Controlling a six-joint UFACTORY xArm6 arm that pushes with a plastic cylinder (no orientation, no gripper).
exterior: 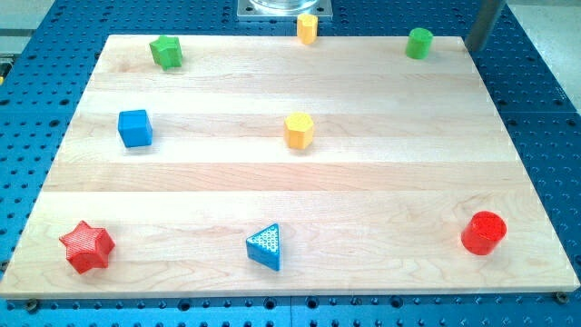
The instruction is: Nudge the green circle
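Pale wood is forming the board (272,191), which is being carried on a blue perforated table (545,100). At the view's top right, my tip (471,48) is being held at the board's far corner, right at the edge; whether it is touching the wood cannot be told. Nothing is being pressed or pinched by the rod, which is standing apart from every block.

Just to the view's left of my tip, the green circle (418,43) is being seen as a short cylinder, standing upright near the board's top edge, close to the rod but with a gap between them.

Further to the view's left of my tip, a small yellow block (308,27) is being shown at the top edge, its shape too small to be told. Further left again, a green star (166,52) is lying near the top left corner.

Below and to the left of my tip, a yellow hexagon (299,131) is sitting near the board's middle, and a blue cube (135,128) is resting well beyond it.

Straight below my tip, well apart from it, a red cylinder (483,233) is standing near the bottom right. A blue triangle (265,246) and a red star (86,246) are lying along the bottom, towards the view's left.
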